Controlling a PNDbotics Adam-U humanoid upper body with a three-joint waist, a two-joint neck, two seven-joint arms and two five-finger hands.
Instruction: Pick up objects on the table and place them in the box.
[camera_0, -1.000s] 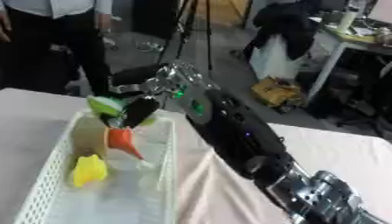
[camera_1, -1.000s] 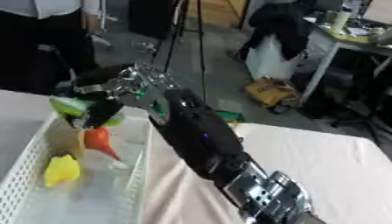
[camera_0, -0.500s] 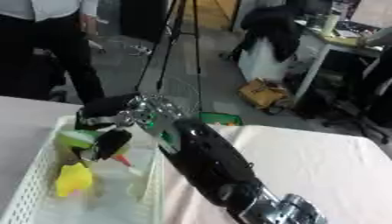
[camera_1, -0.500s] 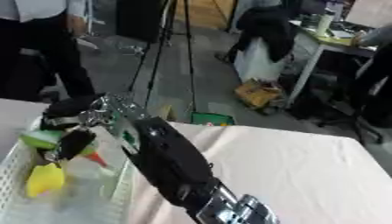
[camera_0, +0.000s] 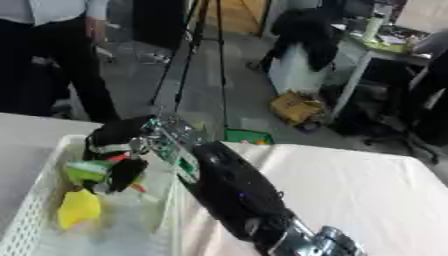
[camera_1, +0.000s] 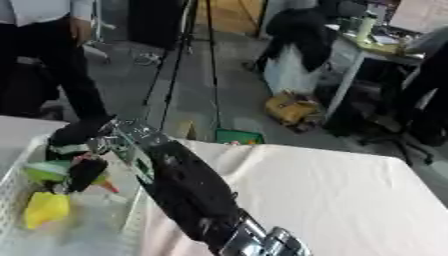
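Note:
My right arm reaches from the lower right across the table to the white mesh box at the left. Over the inside of the box my right hand is curled round a light green object. A yellow object lies on the box floor just below it. An orange, carrot-like thing shows beside the fingers, partly hidden by them. My left hand is in neither view.
A pale cloth covers the table right of the box. Beyond the far edge are a tripod, a person's dark legs, a desk, bags and a yellow box on the floor.
The whole picture has shifted, so the camera moved. Within the box, my right hand with the green object has sunk closer to the yellow object.

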